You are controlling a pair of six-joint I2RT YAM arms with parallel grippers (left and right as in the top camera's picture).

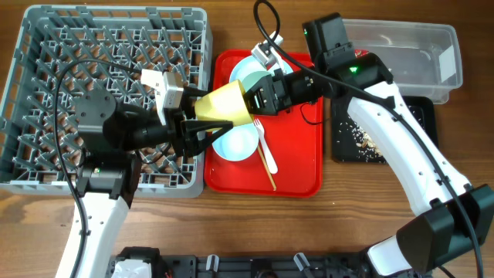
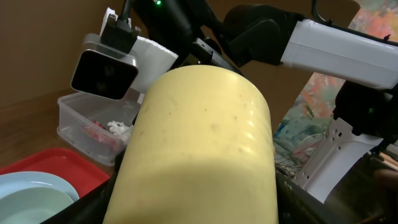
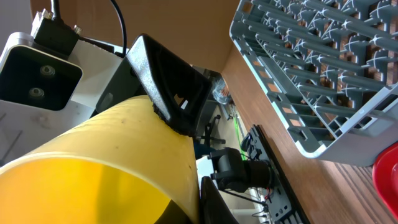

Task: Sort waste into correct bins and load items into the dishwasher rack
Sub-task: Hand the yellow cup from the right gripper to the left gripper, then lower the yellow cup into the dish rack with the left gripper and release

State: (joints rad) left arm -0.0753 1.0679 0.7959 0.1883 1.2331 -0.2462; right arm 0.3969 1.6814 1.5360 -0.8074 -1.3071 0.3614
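The small yellow cup (image 1: 224,100) hangs on its side over the left edge of the red serving tray (image 1: 301,170), between both arms. My left gripper (image 1: 216,117) clasps its narrow base end; the cup (image 2: 199,143) fills that wrist view between the black fingers. My right gripper (image 1: 252,99) grips the cup's rim, and the cup also shows in the right wrist view (image 3: 93,168). Two pale blue-green bowls (image 1: 234,143) (image 1: 247,69) and a white fork (image 1: 265,147) lie on the red tray. The grey dishwasher rack (image 1: 46,177) stands at the left. The pale plate is under one of the bowls.
The clear tub (image 1: 401,38) stands at the back right; the left wrist view shows it (image 2: 78,118) holding a red wrapper and a white napkin (image 2: 115,127). The black tray (image 1: 421,108) in front of it holds beige crumbs (image 1: 359,135). A thin wooden stick (image 1: 270,174) lies on the red tray.
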